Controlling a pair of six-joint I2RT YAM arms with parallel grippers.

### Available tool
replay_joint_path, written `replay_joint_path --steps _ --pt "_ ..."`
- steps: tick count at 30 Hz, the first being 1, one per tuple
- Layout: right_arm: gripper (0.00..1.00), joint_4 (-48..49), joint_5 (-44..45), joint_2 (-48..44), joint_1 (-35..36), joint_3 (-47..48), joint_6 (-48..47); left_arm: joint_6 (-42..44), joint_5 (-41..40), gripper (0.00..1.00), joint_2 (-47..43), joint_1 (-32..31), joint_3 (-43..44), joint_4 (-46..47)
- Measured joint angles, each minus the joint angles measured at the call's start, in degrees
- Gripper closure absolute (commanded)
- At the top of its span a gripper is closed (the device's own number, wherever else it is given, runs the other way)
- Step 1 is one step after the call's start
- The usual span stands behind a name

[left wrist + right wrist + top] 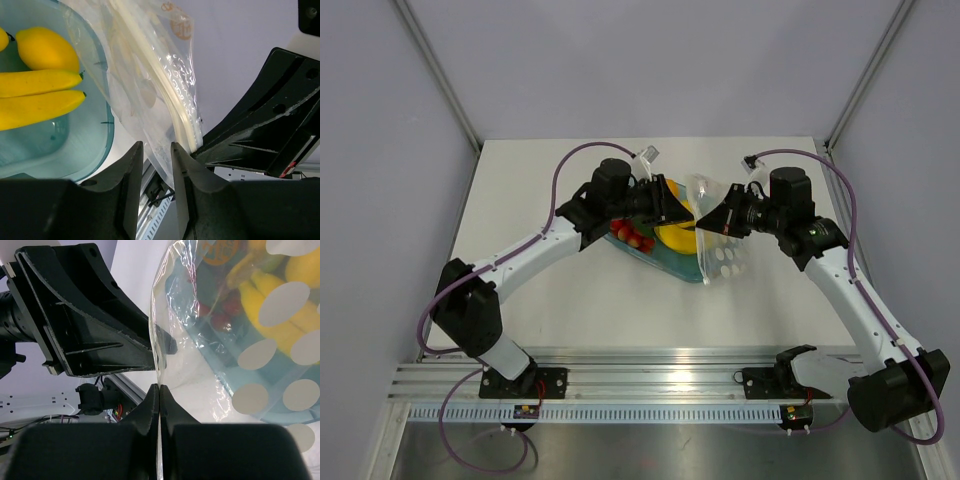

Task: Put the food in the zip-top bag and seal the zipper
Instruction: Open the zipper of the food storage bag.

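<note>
The clear zip-top bag (pixel 722 258) with white dots hangs upright between my two grippers, beside the teal tray (pixel 665 260). The food lies in the tray: yellow bananas (pixel 35 95), a lemon (pixel 47 47) and red strawberries (pixel 632 237). My right gripper (pixel 159 386) is shut on the bag's thin edge and holds it up. My left gripper (pixel 156 147) is open, with a fold of the bag film hanging between its fingers. The pale zipper strip (pixel 170 100) runs down the bag's mouth edge. The slider tab does not show.
The aluminium rail (pixel 650 375) with both arm bases runs along the near table edge. A small pale cable plug sits on the left arm. The two grippers (pixel 692 215) stand almost tip to tip above the tray.
</note>
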Motion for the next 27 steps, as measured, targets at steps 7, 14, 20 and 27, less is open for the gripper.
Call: replay_joint_path --steps 7,14,20,27 --pt "1.0 0.0 -0.4 0.0 0.0 -0.2 0.0 -1.4 1.3 0.7 0.0 0.0 -1.7 3.4" --pt "1.0 0.0 -0.7 0.0 0.0 -0.4 0.2 -2.6 2.2 0.68 0.0 0.1 -2.2 5.0" --pt "1.0 0.0 -0.8 0.0 0.0 -0.4 0.2 -4.1 3.1 0.74 1.0 0.2 -2.2 6.5" --pt "1.0 -0.2 -0.8 0.0 0.0 -0.4 0.0 -5.8 4.6 1.0 3.4 0.2 -1.7 8.1"
